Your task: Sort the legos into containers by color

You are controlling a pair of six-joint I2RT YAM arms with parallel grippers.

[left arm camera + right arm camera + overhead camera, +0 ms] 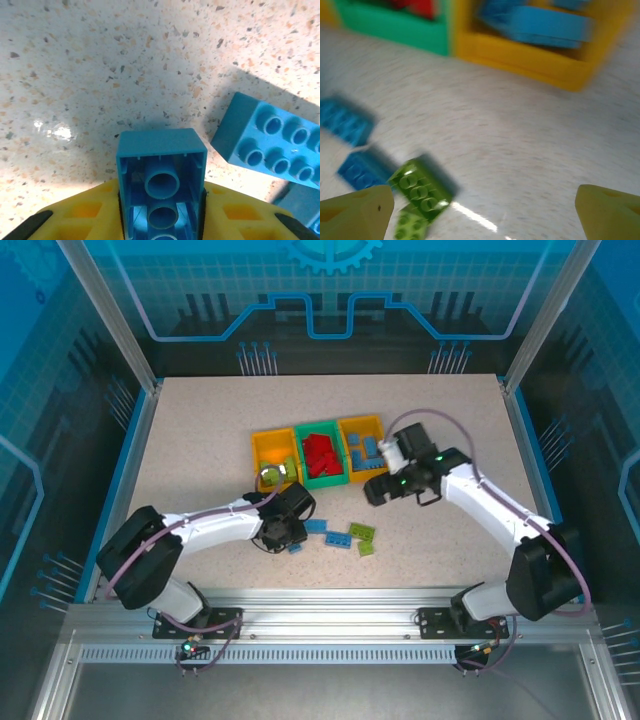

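On table, left bin holds green bricks, middle bin red bricks, right bin blue bricks; left gripper pinches blue brick, right gripper hovers wide.

Three joined bins are set on the desk, red bricks piled in the green one. A blue brick is seen at the tip of the left pincer, loose bricks scattered alongside.

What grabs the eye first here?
The row of bins at the centre of the table, red bricks piled in the green middle one. Close up, the left fingers clamp a blue brick, its hollow underside toward the camera. The right fingers stand open above bare table.
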